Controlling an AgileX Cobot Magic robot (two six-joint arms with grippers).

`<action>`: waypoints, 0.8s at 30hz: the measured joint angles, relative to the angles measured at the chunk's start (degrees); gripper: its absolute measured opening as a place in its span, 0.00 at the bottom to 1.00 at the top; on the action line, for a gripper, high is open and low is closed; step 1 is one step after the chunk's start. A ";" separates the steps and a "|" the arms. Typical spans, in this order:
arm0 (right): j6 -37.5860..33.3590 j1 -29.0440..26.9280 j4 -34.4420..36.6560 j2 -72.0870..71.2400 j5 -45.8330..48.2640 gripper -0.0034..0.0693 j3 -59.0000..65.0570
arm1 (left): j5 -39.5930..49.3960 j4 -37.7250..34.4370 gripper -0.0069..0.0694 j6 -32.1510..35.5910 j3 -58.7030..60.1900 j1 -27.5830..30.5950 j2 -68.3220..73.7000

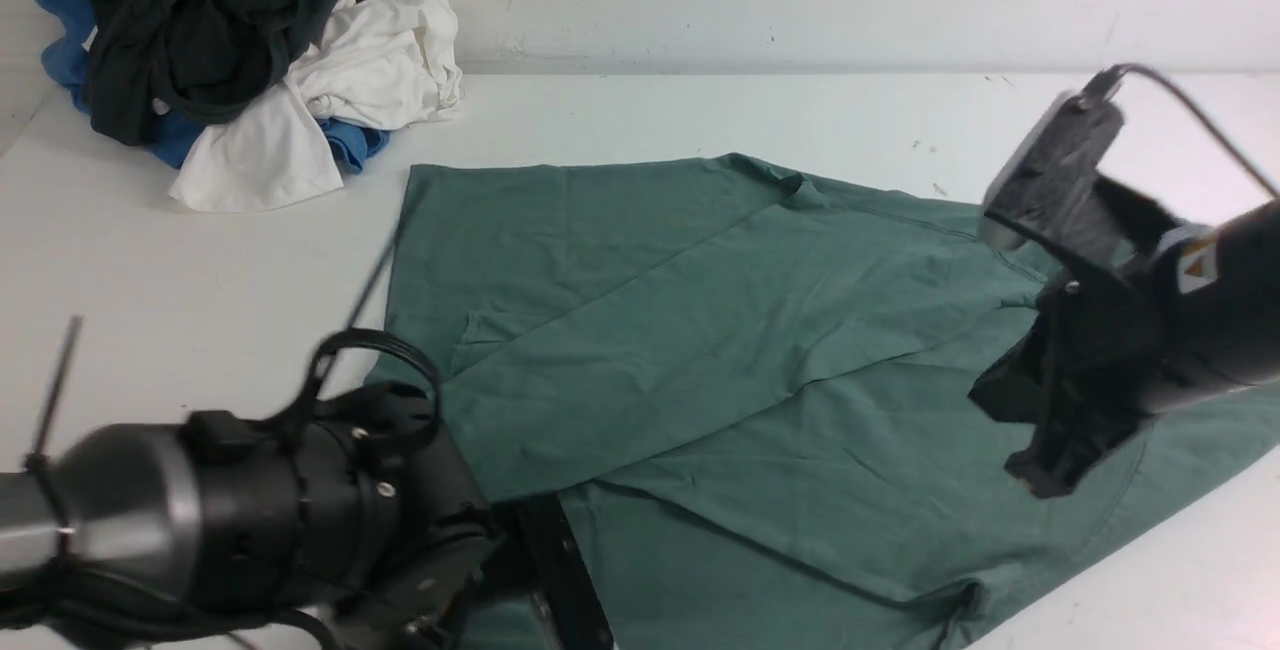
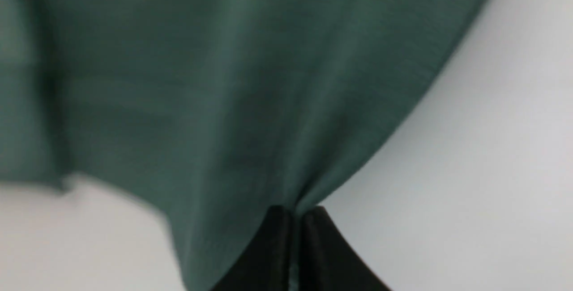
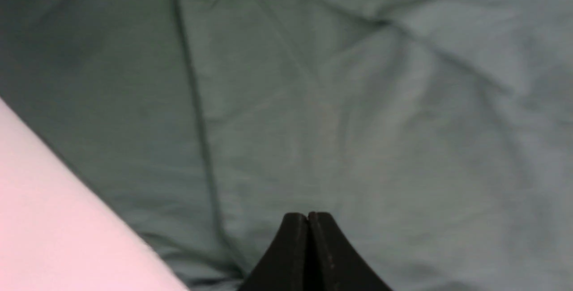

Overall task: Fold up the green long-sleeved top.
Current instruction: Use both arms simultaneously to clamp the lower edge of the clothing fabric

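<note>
The green long-sleeved top point(image 1: 700, 330) lies spread across the white table, with one sleeve folded diagonally over its body. My left gripper point(image 1: 560, 570) is low at the near edge of the cloth. In the left wrist view the left gripper point(image 2: 294, 212) is shut on a pinch of the top point(image 2: 224, 80), and the fabric fans out from its tips. My right gripper point(image 1: 1040, 475) hovers over the garment's right part. In the right wrist view the right gripper point(image 3: 308, 215) is shut with nothing between its fingers, well above the wrinkled cloth point(image 3: 358, 103).
A heap of clothes sits at the back left corner: a very dark garment point(image 1: 200, 20), a white one point(image 1: 340, 90) and a blue one point(image 1: 60, 40). Bare table point(image 1: 200, 260) shows left of the top. A wall bounds the far edge.
</note>
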 joint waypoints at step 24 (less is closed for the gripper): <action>5.43 0.00 -25.88 13.45 -23.63 0.71 20.97 | -7.51 0.82 0.11 -2.26 -0.07 24.60 -12.71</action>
